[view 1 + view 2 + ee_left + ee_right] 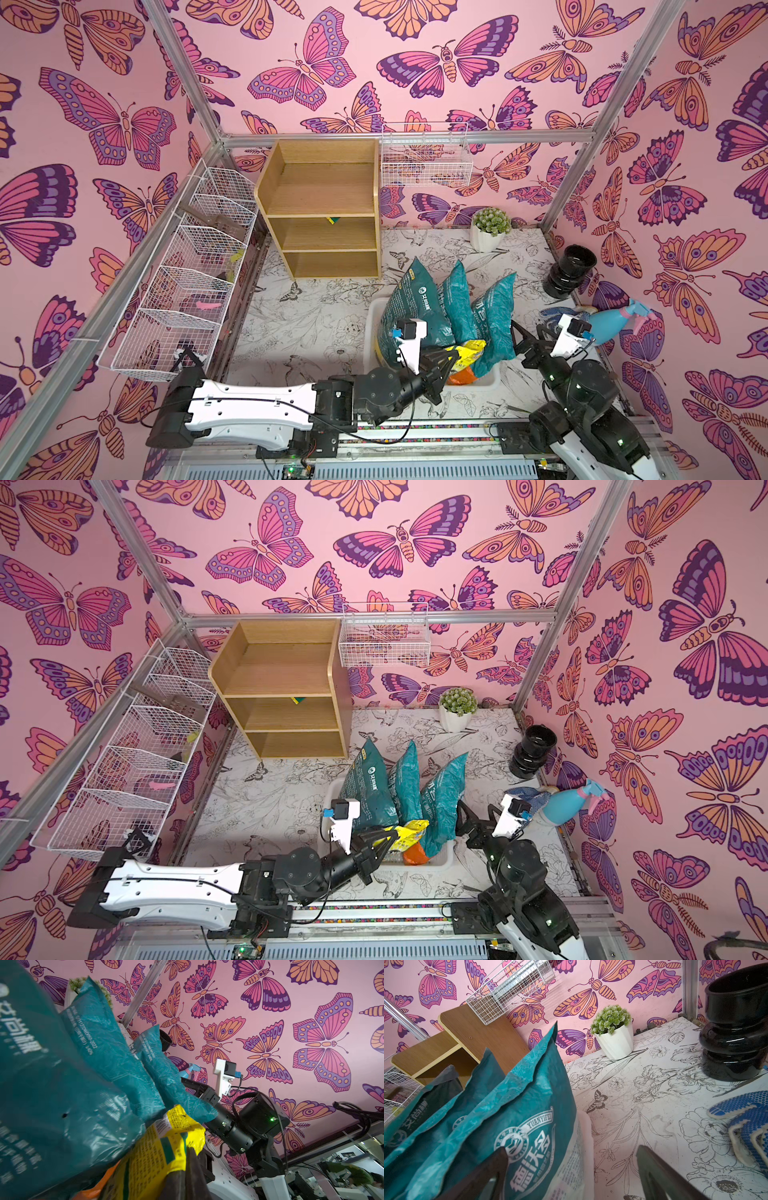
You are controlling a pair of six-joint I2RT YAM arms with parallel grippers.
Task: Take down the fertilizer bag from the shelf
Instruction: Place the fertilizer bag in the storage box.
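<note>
One yellow fertilizer bag [471, 352] clamped in left jaws, long axis running rightward; right jaws apart.

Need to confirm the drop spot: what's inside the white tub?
Three teal bags stand in the white tub; the left gripper is shut on a yellow bag above something orange. The tub's floor is covered.
</note>
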